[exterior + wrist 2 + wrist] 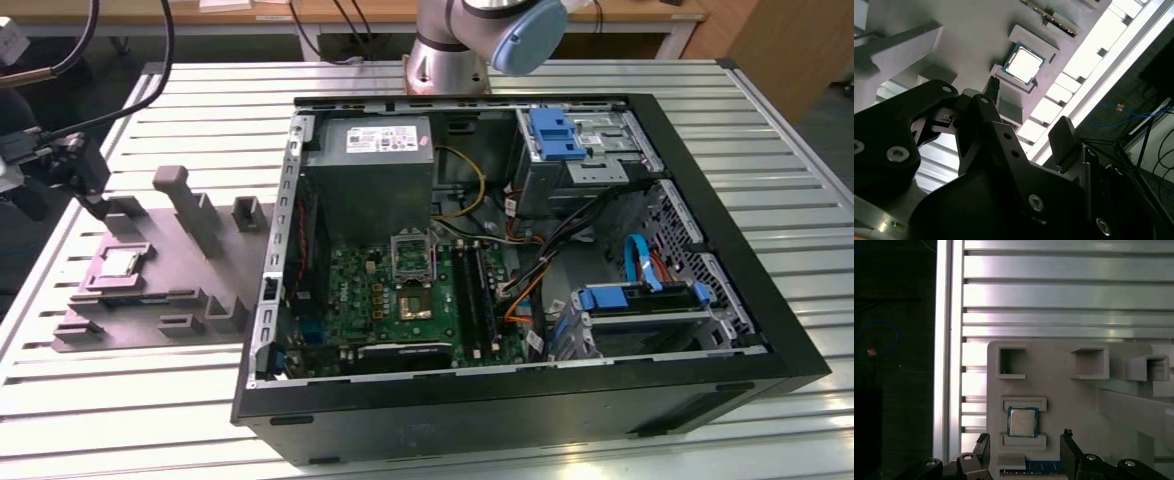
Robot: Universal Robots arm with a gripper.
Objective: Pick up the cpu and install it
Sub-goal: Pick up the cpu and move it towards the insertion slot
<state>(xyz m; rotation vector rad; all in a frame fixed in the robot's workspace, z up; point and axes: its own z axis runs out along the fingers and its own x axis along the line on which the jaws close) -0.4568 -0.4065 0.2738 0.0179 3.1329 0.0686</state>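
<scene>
The cpu (1022,421), a silvery square, lies flat, apparently seated in the tray (1064,400)

Count, exterior view:
- cpu (120,263): one
- grey-purple tray (174,275): one
- slatted tabletop (801,200): one
- open computer case (534,410): one
- grey power-supply box (367,190): one
- green motherboard (400,300): one
- metal-framed socket (411,255): one
- blue drive brackets (555,133): two, the second at (641,297)
- robot arm (467,30): one

Count, first wrist view:
- hand (1026,434): one
- fingers (981,450): two
- hollow square blocks (1012,362) on the tray: three
</scene>
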